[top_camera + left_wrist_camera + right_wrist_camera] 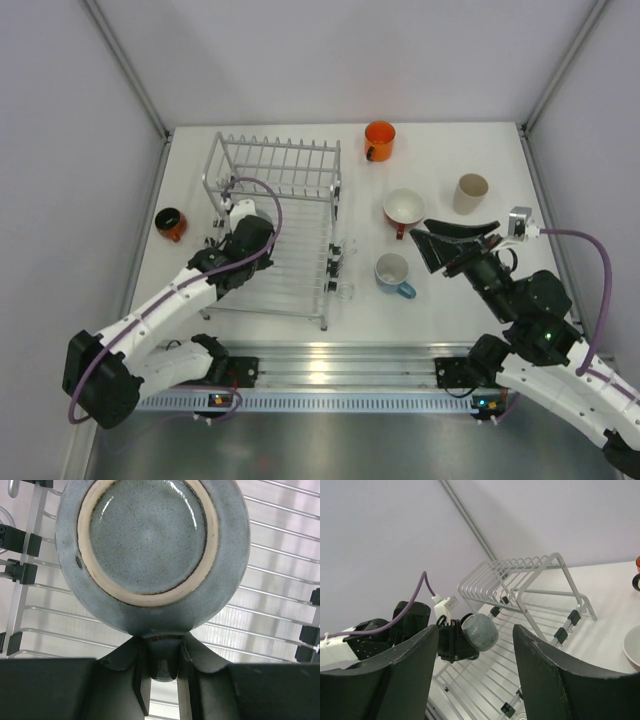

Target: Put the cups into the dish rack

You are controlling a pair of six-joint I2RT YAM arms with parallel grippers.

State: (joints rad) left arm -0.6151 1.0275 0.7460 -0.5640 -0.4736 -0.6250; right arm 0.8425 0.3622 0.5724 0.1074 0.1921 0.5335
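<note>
The left pincer (160, 647) was clamped on the handle of a grey mug (150, 545). The mug's glazed base faced the wrist camera, so its mouth likely pointed down toward the rack (280, 605). In the right wrist view the mug hung over the rack's flat part, in front of the tines (505, 567). Whether it touched the wires could not be told.

The right pincer (455, 238) stood apart and held nothing, over the surface (440, 150) near the red mug (404, 208) and the blue mug (392, 272). The orange mug (380, 140) and beige mug (471, 192) stood farther back, and a dark red mug (170, 224) sat left of the rack. All five were outside it.

The step looked like setting the grey mug down, mouth down. Done well, the arm would lower it straight and slowly until the rim rested on several wires at once, so it could not tip. A grip on a thin handle gave little hold against twisting, so the mug needed to be kept level on the way. The pincer was best opened only once the rim bore the weight. It should then back out along the handle's line, since a sideways pull could drag the mug over. A spot toward one end would leave room for the others.
</note>
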